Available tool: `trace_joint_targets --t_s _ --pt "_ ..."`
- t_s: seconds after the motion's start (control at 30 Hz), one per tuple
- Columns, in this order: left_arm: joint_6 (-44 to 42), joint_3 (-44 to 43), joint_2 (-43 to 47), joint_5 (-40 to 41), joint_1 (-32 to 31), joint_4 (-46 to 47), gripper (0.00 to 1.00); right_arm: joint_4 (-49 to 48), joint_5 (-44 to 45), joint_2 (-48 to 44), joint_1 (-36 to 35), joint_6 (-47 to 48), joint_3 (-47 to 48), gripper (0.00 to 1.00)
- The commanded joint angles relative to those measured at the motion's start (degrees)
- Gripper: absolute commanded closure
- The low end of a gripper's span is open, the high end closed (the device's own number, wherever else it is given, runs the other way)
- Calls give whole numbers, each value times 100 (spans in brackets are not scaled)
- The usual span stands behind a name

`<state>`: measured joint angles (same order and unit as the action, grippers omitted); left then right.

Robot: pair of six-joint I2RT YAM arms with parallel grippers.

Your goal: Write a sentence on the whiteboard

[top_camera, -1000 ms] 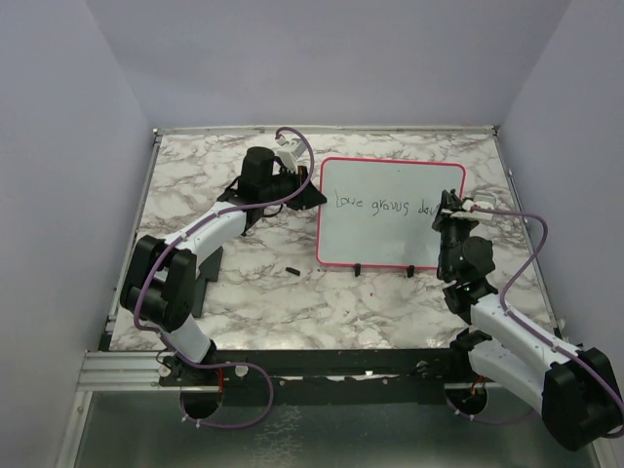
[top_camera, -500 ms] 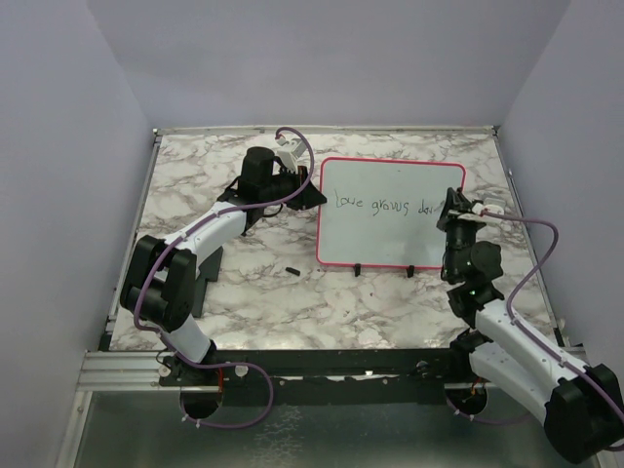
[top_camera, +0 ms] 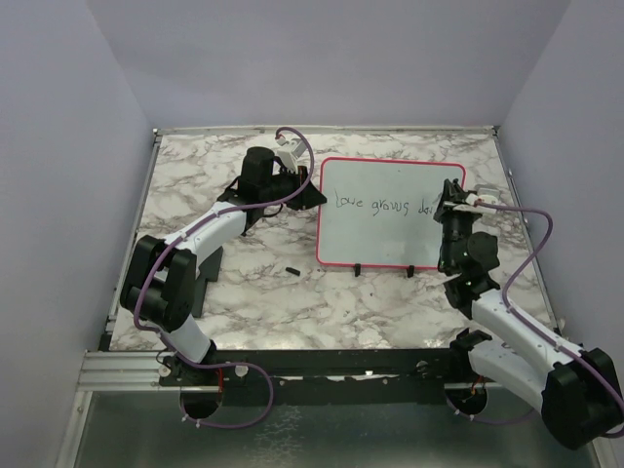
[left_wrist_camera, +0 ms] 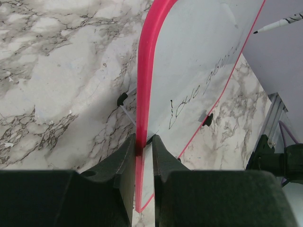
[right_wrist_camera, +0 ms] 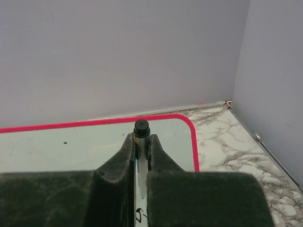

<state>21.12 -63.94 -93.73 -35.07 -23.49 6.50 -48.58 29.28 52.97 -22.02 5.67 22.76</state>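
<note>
**Right tool clamped on a marker; left tool clamped on the whiteboard's red edge.**

The marker stands between the right tool's closed fingers, its round black end poking just past the fingertips; whether its tip touches the surface I cannot tell. In front of this tool the whiteboard stands tilted on the marble counter. The sentence runs across the whiteboard toward the right tool (it reads "Love grows dai", and the arm hides whatever follows). At the opposite short side the left tool pinches the frame, one finger on each face. Two black clips sit on the long edge nearest the arm bases. A small dark piece lies on the counter just off the board's near corner, below the left tool.
</note>
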Motion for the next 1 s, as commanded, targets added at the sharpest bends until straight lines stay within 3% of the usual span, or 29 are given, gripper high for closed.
trace_joint_targets --t_s 0.0,0.97 --pt "-82 31 251 186 26 65 100 -271 -40 64 25 165 137 99" --pt "-99 49 285 185 28 62 100 -679 129 550 27 380 138 99"
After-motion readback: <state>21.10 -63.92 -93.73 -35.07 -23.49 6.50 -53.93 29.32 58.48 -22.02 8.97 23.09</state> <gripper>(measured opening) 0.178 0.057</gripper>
